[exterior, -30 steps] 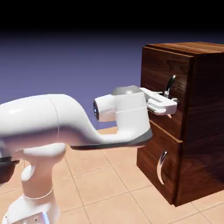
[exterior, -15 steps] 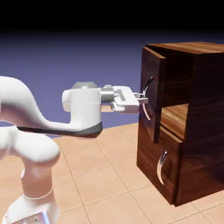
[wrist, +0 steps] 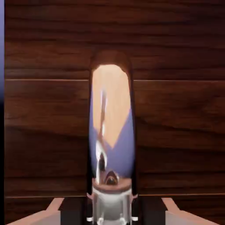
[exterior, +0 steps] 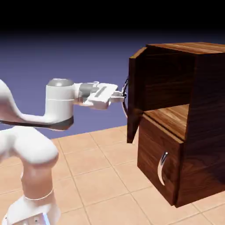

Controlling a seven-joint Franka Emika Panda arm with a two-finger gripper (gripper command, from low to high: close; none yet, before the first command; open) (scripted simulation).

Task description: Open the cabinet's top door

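Fingers (wrist: 72, 213) are pinching the long curved chrome handle (wrist: 112, 132) of the top door, one on each side of it. In the hand view the handle is running up from between them, shiny, mirroring tan and blue-violet. Dark walnut grain is filling the view behind it, with thin pale lines crossing; a narrow blue-violet strip is showing at the left edge.

Top door (exterior: 136, 96) is standing well open, just beyond the fingers on the exterior view's right. It's showing nearly edge-on, with the handle side facing the fingers. The hinge edge is sitting at the far side of the cabinet front; the free edge is swinging out toward the exterior view's left.

Cabinet (exterior: 208, 127) is standing behind the door as seen from the fingers, upright on the tiled floor (exterior: 96, 176). The upper compartment is gaping past the door, its wooden shelf (exterior: 176, 118) showing lower than the fingers.

Lower door (exterior: 149, 143) is sitting shut, below the fingers and to the exterior view's right. Its short curved handle (exterior: 162, 169) is hanging apart from them, untouched.

Arm (exterior: 59, 103) is reaching in from the exterior view's left, the hand roughly level behind the fingers.
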